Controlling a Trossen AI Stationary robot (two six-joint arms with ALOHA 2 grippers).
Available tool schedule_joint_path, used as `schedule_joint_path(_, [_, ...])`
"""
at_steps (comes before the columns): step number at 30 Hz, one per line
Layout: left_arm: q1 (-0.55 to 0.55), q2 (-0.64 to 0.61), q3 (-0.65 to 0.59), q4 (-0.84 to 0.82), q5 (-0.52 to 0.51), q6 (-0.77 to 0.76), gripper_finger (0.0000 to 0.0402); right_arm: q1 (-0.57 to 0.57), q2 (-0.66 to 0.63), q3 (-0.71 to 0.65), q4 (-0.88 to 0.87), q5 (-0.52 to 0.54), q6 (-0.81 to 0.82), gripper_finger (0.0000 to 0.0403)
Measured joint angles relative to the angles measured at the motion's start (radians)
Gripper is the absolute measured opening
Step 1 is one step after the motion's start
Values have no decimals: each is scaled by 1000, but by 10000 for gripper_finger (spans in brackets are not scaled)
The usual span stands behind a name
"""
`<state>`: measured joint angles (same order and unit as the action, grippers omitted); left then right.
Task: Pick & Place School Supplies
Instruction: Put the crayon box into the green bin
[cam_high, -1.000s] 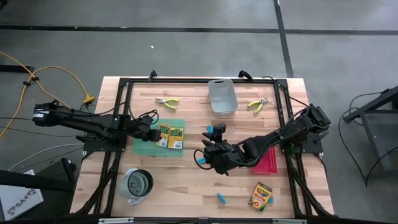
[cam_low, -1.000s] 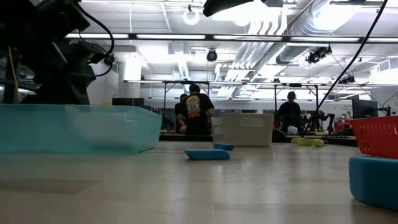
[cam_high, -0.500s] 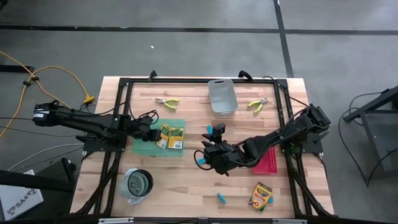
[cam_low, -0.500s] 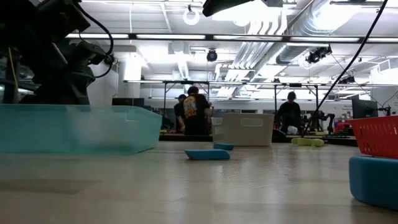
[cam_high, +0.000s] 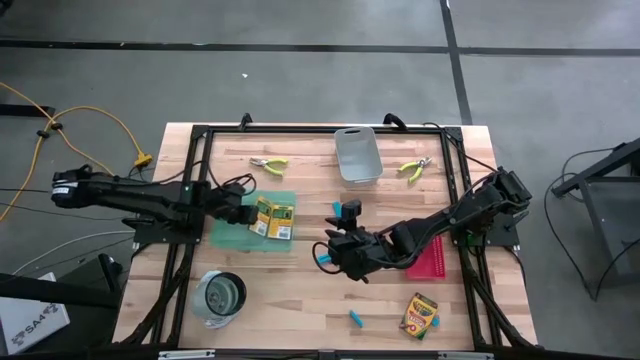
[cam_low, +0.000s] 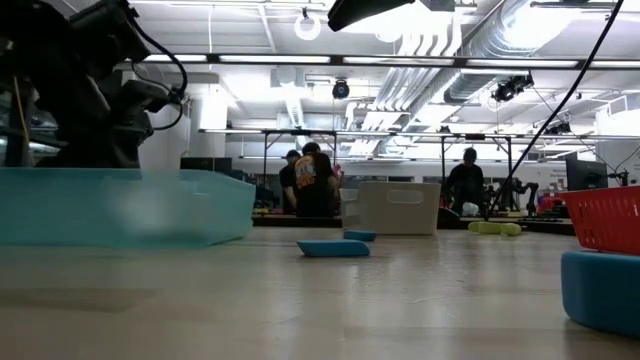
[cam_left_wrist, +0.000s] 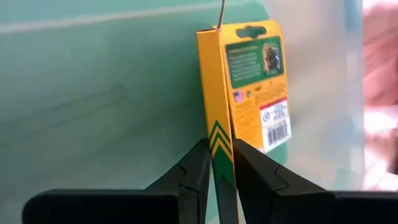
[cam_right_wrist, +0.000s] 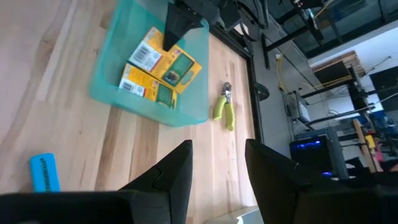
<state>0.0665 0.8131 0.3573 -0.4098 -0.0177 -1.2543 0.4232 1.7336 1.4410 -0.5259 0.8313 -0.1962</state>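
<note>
Two yellow-and-green crayon boxes lie in a translucent teal tray (cam_high: 232, 232) at the table's left. My left gripper (cam_high: 251, 213) is shut on the left box (cam_high: 263, 217), which is also seen in the left wrist view (cam_left_wrist: 249, 81). The other box (cam_high: 284, 221) lies flat beside it. My right gripper (cam_high: 327, 247) hangs open over the table's middle, with nothing between its fingers (cam_right_wrist: 177, 169). A light-blue block (cam_high: 322, 262) lies just below it. A third crayon box (cam_high: 420, 315) lies near the front right. My left gripper pinches the crayon box across its thin side, a finger (cam_left_wrist: 198, 177) on each broad face, at the end with the green chevrons (cam_left_wrist: 219, 146). The fingers come from the table's left, slanting down. The box is turned up on its edge; whether it rests on the tray I cannot tell.
A grey bin (cam_high: 357, 153) stands at the far middle, with pliers on either side (cam_high: 268, 164) (cam_high: 414, 170). A red tray (cam_high: 433, 262) lies under my right arm. A metal cup (cam_high: 222, 296) stands front left. More blue blocks (cam_high: 356, 318) (cam_high: 336, 208) lie on the wood.
</note>
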Motion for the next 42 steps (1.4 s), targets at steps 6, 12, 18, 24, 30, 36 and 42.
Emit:
schedule_joint_path(6, [20,0,0,-21,1,54,66,0,0,0,-23,-1,20,140])
schedule_joint_path(12, [20,0,0,4,42,110,66,-2,0,0,-24,-1,20,140])
schedule_joint_path(18, [20,0,0,4,61,123,66,-5,0,0,-24,-1,20,140])
schedule_joint_path(24, [20,0,0,5,61,164,66,-5,0,0,-24,-4,20,140])
schedule_joint_path(30, [20,0,0,7,62,198,76,-5,0,0,-24,-4,20,140])
schedule_joint_path(36, [20,0,0,7,60,203,132,-5,0,0,-24,-4,20,140])
schedule_joint_path(42, [20,0,0,7,53,203,162,-5,0,0,-24,-4,20,140])
